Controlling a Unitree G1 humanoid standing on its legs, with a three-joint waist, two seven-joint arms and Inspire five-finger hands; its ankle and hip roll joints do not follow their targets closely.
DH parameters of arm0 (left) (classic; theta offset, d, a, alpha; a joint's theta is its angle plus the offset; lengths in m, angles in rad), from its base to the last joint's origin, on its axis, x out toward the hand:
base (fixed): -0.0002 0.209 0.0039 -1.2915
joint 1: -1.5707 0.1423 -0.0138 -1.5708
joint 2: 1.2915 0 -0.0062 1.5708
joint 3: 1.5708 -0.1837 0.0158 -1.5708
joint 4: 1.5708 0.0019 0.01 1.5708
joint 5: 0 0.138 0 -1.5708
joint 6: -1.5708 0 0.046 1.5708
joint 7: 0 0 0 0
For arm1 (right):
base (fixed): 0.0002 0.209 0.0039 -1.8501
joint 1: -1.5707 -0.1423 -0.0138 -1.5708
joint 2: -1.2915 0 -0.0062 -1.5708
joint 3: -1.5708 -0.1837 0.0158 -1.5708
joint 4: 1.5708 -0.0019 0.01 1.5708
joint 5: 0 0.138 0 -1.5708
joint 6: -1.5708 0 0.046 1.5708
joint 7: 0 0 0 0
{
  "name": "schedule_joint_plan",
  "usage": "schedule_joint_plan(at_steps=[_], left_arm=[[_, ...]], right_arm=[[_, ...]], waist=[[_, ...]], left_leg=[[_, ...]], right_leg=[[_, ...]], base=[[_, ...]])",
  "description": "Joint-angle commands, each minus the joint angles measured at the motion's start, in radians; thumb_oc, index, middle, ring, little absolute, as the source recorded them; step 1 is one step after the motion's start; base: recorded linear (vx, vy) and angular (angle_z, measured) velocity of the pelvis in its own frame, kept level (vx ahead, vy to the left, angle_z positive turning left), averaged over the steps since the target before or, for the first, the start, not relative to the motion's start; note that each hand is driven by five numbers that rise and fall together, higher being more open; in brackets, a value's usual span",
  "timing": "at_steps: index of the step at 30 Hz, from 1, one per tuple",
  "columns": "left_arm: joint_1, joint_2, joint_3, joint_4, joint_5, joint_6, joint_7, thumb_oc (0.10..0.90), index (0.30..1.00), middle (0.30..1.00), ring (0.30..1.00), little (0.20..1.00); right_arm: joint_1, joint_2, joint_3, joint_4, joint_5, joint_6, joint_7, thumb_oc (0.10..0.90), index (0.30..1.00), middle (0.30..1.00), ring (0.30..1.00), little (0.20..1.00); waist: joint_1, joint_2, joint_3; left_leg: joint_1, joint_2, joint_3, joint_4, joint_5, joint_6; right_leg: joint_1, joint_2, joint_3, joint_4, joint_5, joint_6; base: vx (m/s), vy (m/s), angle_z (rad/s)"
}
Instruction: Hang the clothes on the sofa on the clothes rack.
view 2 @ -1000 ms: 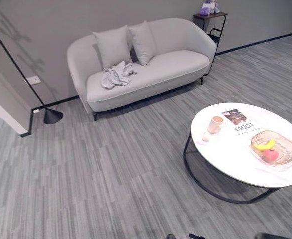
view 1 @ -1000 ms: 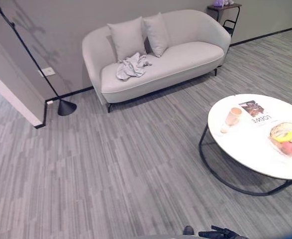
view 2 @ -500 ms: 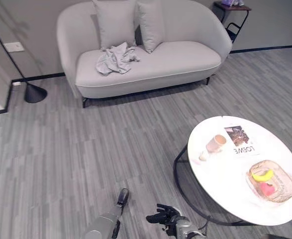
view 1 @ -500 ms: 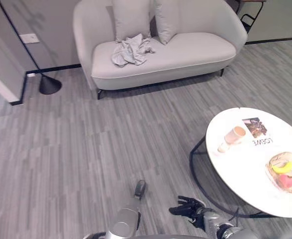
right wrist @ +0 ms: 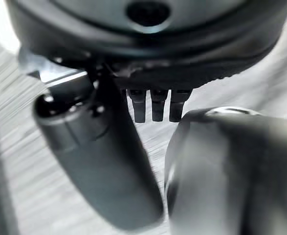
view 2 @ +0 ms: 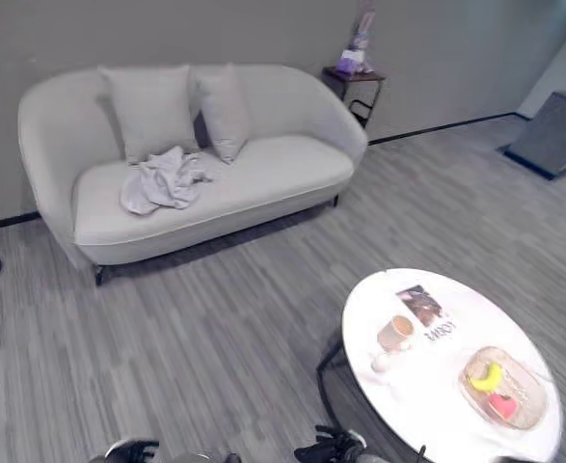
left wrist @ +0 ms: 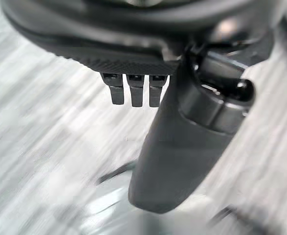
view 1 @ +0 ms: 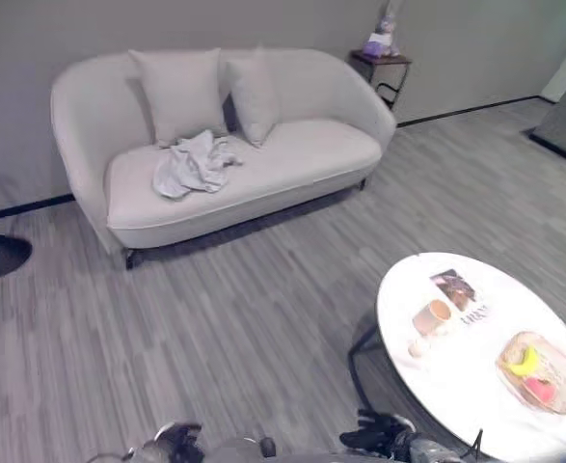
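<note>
Grey crumpled clothes [view 1: 194, 164] lie on the seat of the pale sofa [view 1: 292, 159], just in front of the left of two cushions [view 1: 179, 92], the same spot as half a second ago. The whole view has swung since then, so the camera moved, not the furniture: the sofa now sits further left and the side table [view 1: 379, 66] beside its right end has come more fully into sight. Near the right, the round white table [view 1: 427, 371] carries a cup [view 1: 431, 316], a magazine [view 1: 458, 291] and a fruit bowl [view 1: 539, 375]. Both hands hang low at the bottom edge, the left hand [view 1: 175, 443] and right hand [view 1: 379, 439]; each seems relaxed and empty, fingers fairly straight in the wrist views, though blurred.
</note>
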Motion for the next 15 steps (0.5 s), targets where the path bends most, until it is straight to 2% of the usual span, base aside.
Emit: schedule_joint_plan(at_steps=[1, 3, 5, 6, 7, 8, 10, 11, 12, 13, 14, 15], left_arm=[[0.038, -0.014, 0.035, -0.018, -0.022, -0.042, 0.018, 0.8, 0.9, 0.9, 0.9, 0.9], [0.022, -0.023, 0.019, -0.024, -0.012, -0.047, 0.025, 0.8, 0.9, 0.9, 0.9, 0.9], [0.019, -0.032, 0.031, -0.006, -0.028, -0.05, 0.021, 0.8, 0.9, 0.9, 0.9, 0.9], [0.034, -0.042, 0.054, 0.018, -0.056, -0.047, 0.011, 0.8, 0.9, 0.9, 0.9, 0.9], [0.034, -0.042, 0.054, 0.018, -0.056, -0.047, 0.011, 0.8, 0.9, 0.9, 0.9, 0.9], [0.076, -0.043, 0.116, 0.095, -0.069, -0.032, 0.004, 0.8, 0.9, 0.9, 0.9, 0.9], [0.095, -0.04, 0.143, 0.117, -0.067, -0.024, -0.001, 0.8, 0.9, 0.9, 0.9, 0.9], [0.114, -0.035, 0.17, 0.137, -0.07, -0.016, -0.009, 0.8, 0.9, 0.9, 0.9, 0.9], [0.138, -0.03, 0.203, 0.141, -0.101, -0.011, -0.017, 0.8, 0.9, 0.9, 0.9, 0.9], [0.138, -0.03, 0.203, 0.141, -0.101, -0.011, -0.017, 0.8, 0.9, 0.9, 0.9, 0.9], [0.144, -0.026, 0.205, 0.137, -0.104, -0.013, -0.014, 0.8, 0.9, 0.9, 0.9, 0.9], [0.144, -0.025, 0.178, 0.116, -0.083, -0.022, -0.005, 0.8, 0.9, 0.9, 0.9, 0.9]], right_arm=[[0.033, 0.073, 0.041, 0.022, -0.006, 0.019, 0.021, 0.8, 0.9, 0.9, 0.9, 0.9], [0.028, 0.073, 0.036, 0.02, 0.007, 0.022, 0.017, 0.8, 0.9, 0.9, 0.9, 0.9], [0.035, 0.07, 0.026, 0.017, 0.027, 0.031, 0.026, 0.8, 0.9, 0.9, 0.9, 0.9], [0.045, 0.07, 0.008, 0.024, 0.037, 0.037, 0.033, 0.8, 0.9, 0.9, 0.9, 0.9], [0.045, 0.07, 0.008, 0.024, 0.037, 0.037, 0.033, 0.8, 0.9, 0.9, 0.9, 0.9], [0.077, 0.08, -0.031, 0.066, 0.057, 0.056, 0.052, 0.8, 0.9, 0.9, 0.9, 0.9], [0.083, 0.083, -0.04, 0.076, 0.062, 0.062, 0.069, 0.8, 0.9, 0.9, 0.9, 0.9], [0.083, 0.082, -0.05, 0.089, 0.065, 0.066, 0.074, 0.8, 0.9, 0.9, 0.9, 0.9], [0.084, 0.073, -0.054, 0.098, 0.071, 0.06, 0.067, 0.8, 0.9, 0.9, 0.9, 0.9], [0.084, 0.072, -0.054, 0.098, 0.071, 0.06, 0.067, 0.8, 0.9, 0.9, 0.9, 0.9], [0.078, 0.066, -0.047, 0.095, 0.068, 0.055, 0.06, 0.8, 0.9, 0.9, 0.9, 0.9], [0.056, 0.057, -0.019, 0.063, 0.061, 0.046, 0.049, 0.8, 0.9, 0.9, 0.9, 0.9]], waist=[[0.023, -0.023, 0.0], [0.004, -0.033, 0.004], [-0.017, -0.024, 0.009], [-0.036, -0.018, 0.005], [-0.036, -0.018, 0.005], [-0.046, -0.05, -0.024], [-0.051, -0.052, -0.041], [-0.054, -0.05, -0.062], [-0.049, -0.038, -0.08], [-0.05, -0.037, -0.082], [-0.045, -0.032, -0.086], [-0.029, -0.03, -0.085]], left_leg=[[0.101, 0.035, -0.104, -0.145, 0.009, -0.047], [0.144, 0.036, -0.15, -0.147, -0.031, -0.063], [0.204, 0.06, -0.192, -0.15, -0.079, -0.081], [0.245, 0.075, -0.219, -0.152, -0.108, -0.087], [0.245, 0.075, -0.219, -0.152, -0.108, -0.087], [0.298, 0.083, -0.257, -0.138, -0.167, -0.105], [0.323, 0.102, -0.266, -0.132, -0.188, -0.11], [0.341, 0.127, -0.275, -0.126, -0.179, -0.121], [0.314, 0.175, -0.29, -0.061, -0.122, -0.149], [0.312, 0.176, -0.291, -0.059, -0.124, -0.149], [0.297, 0.19, -0.301, -0.022, -0.089, -0.163], [0.257, 0.205, -0.302, 0.084, -0.036, -0.194]], right_leg=[[0.186, 0.015, -0.041, -0.568, 0.042, -0.002], [0.148, -0.009, 0.005, -0.835, 0.118, 0.006], [0.098, -0.048, 0.091, -0.971, 0.195, 0.038], [0.049, -0.077, 0.144, -0.994, 0.233, 0.051], [0.049, -0.077, 0.144, -0.994, 0.233, 0.051], [0.071, -0.099, 0.132, -1.004, 0.285, 0.072], [0.092, -0.092, 0.114, -1.001, 0.292, 0.076], [0.105, -0.071, 0.107, -1.002, 0.3, 0.072], [0.126, -0.03, 0.1, -1.003, 0.299, 0.055], [0.126, -0.029, 0.098, -1.003, 0.298, 0.054], [0.137, -0.011, 0.084, -1.004, 0.293, 0.048], [0.175, 0.011, 0.04, -1.004, 0.26, 0.034]], base=[[0.58, -0.1, 1.36], [0.46, -0.091, 1.18], [0.61, -0.036, 0.92], [0.46, -0.002, 0.67], [0.86, -0.09, 1.01], [0.61, -0.09, 1.02], [0.66, -0.126, 0.99], [0.78, -0.21, 0.86], [0.55, -0.167, 0.81], [0.45, -0.148, 0.57], [0.42, -0.176, 0.15], [0.41, -0.175, -0.12]])
